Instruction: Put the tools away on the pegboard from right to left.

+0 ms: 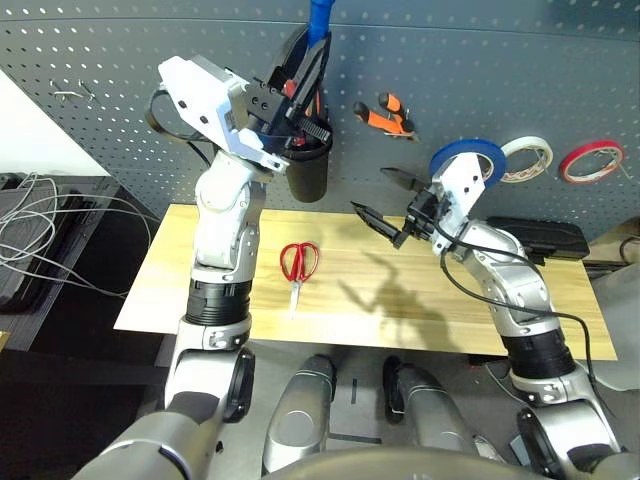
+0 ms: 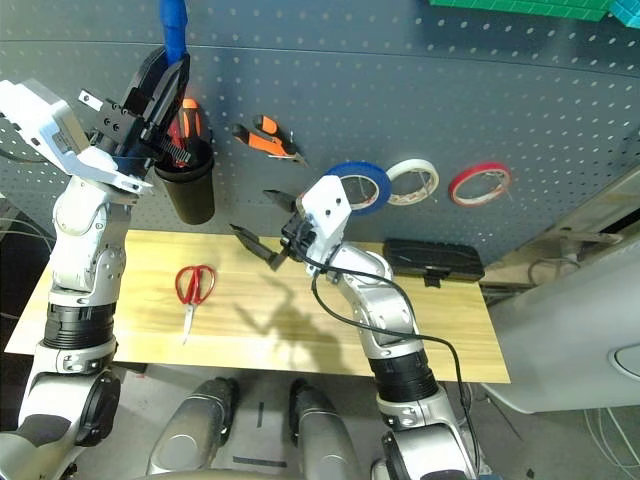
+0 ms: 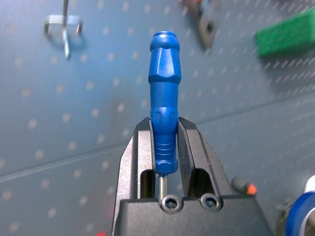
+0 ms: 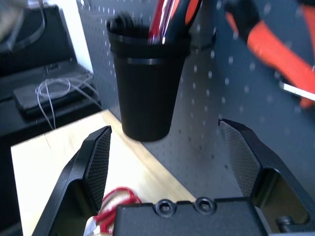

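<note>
Pinching the blue-handled screwdriver [image 3: 164, 103], the left tool [image 1: 312, 78] lifts it before the pegboard [image 1: 480, 80]; right tool [image 1: 385, 200] spread, red-handled scissors [image 1: 298, 265] lying mid-surface [image 1: 400, 320].

A light wooden counter [image 1: 420, 320] stands against the wall. Left of the counter, loose white cables [image 1: 45, 215] trail over a dark low surface; behind its right end, a flat black case [image 1: 540, 238] lies.

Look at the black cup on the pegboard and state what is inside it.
Inside the black cup, red and black handles stick up above the rim. The cup's opaque wall hides their lower parts, so what tools they are cannot be told.
</note>
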Controlling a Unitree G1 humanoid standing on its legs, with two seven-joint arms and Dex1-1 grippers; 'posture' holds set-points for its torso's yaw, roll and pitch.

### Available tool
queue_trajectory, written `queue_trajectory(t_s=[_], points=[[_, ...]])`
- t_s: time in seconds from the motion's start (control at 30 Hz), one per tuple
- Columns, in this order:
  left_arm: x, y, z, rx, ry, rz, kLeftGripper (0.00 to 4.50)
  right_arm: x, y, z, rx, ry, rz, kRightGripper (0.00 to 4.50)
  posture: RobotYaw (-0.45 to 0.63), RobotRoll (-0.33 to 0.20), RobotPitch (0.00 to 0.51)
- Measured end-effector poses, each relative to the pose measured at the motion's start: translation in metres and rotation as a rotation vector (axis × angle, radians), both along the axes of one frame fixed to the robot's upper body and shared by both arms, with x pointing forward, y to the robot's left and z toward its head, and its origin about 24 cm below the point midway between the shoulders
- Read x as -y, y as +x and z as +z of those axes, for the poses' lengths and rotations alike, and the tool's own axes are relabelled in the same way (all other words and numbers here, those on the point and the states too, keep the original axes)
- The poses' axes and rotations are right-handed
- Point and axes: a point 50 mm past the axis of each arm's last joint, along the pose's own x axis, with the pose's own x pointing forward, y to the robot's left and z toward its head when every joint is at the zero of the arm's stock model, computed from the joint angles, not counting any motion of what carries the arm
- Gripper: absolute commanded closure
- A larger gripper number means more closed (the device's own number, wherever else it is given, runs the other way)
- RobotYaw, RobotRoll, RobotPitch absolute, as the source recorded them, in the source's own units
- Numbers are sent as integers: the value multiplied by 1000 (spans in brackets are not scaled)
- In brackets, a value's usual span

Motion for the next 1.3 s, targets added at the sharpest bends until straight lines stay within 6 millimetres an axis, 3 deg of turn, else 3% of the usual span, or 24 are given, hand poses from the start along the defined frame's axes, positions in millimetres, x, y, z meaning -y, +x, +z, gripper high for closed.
queue_trajectory(t_s=[0.27, 0.43, 0.47, 0.77, 0.9, 1.0, 1.13, 1.3], points=[[-5, 12, -29, -112, 30, 77, 3976, -6, 3, 12, 17, 28, -1, 0, 144, 0, 199], [-6, 13, -32, -134, 32, 84, 3976, -5, 3, 12, 10, 29, -10, 0, 142, 0, 199], [-6, 13, -32, -135, 31, 84, 3236, -5, 3, 12, 9, 29, -11, 0, 142, 0, 199], [0, 2, -22, -40, 49, 51, 134, 2, 3, 3, -18, 8, -41, 0, 140, 0, 200], [13, -13, -12, 75, 114, 2, 43, 10, 2, -6, -49, -13, -69, 0, 137, 0, 202], [27, -26, -16, 127, 252, -71, 43, 23, -2, -22, -99, -46, -106, 0, 132, 0, 204], [40, -33, -40, 67, 394, -160, 43, 46, -8, -50, -196, -102, -179, 0, 129, 0, 205], [45, -35, -66, -23, 451, -188, 43, 62, -13, -75, -275, -149, -238, 0, 123, 0, 207]])
